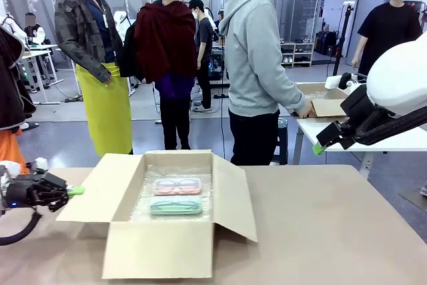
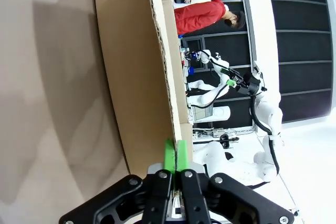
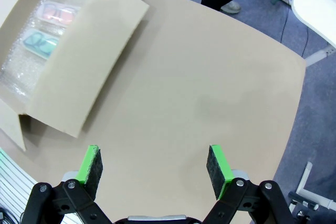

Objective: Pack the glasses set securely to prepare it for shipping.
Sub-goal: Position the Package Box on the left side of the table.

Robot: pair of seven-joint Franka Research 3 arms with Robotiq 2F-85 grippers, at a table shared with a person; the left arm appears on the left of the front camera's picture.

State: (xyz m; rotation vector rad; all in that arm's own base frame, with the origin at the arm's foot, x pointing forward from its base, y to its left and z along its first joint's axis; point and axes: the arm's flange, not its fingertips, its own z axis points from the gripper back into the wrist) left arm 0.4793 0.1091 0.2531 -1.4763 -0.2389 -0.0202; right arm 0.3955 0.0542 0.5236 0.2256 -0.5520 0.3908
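On the tan surface (image 1: 320, 225), a pale pink case (image 1: 177, 186) and a mint green case (image 1: 176, 205) lie side by side on bubble wrap (image 1: 143, 198) inside the open cardboard box (image 1: 160, 248), frames visible through their clear tops. Left end effector (image 1: 72, 191) is clenched on the left flap (image 1: 100, 188); right end effector (image 3: 155, 166) hangs released, well apart. Folding the stiff corrugated flaps evenly, without jolting the smooth round-cornered cases, likely matters most.

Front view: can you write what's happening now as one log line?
left gripper: shut, at left box flap | right gripper: open, raised | pink case, green case: in box, flaps open
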